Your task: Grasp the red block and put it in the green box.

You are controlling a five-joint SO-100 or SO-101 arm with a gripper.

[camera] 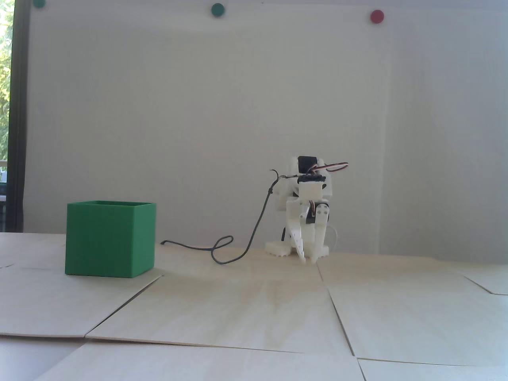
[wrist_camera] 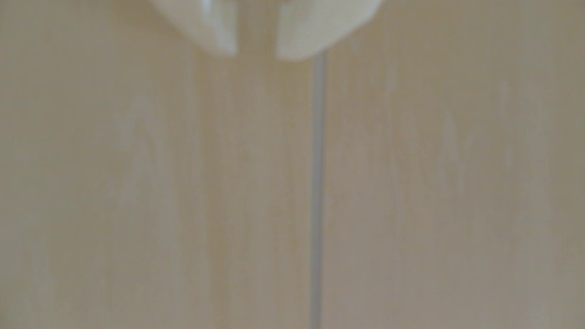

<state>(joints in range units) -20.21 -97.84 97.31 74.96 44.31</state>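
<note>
The green box (camera: 109, 240) stands on the pale wooden table at the left of the fixed view, its top open. The white arm is folded low at centre right, well apart from the box. My gripper (camera: 310, 260) points down with its tips just above the table. In the wrist view, the gripper (wrist_camera: 257, 53) enters from the top edge, and its two white fingertips (wrist_camera: 221, 34) stand a narrow gap apart with only bare wood between them. The red block is out of view in both frames.
A dark cable (camera: 222, 254) loops across the table between the box and the arm's base. The table is made of wooden panels with seams (wrist_camera: 317, 189). Two green dots (camera: 217, 9) and a red dot (camera: 376, 16) are on the white wall.
</note>
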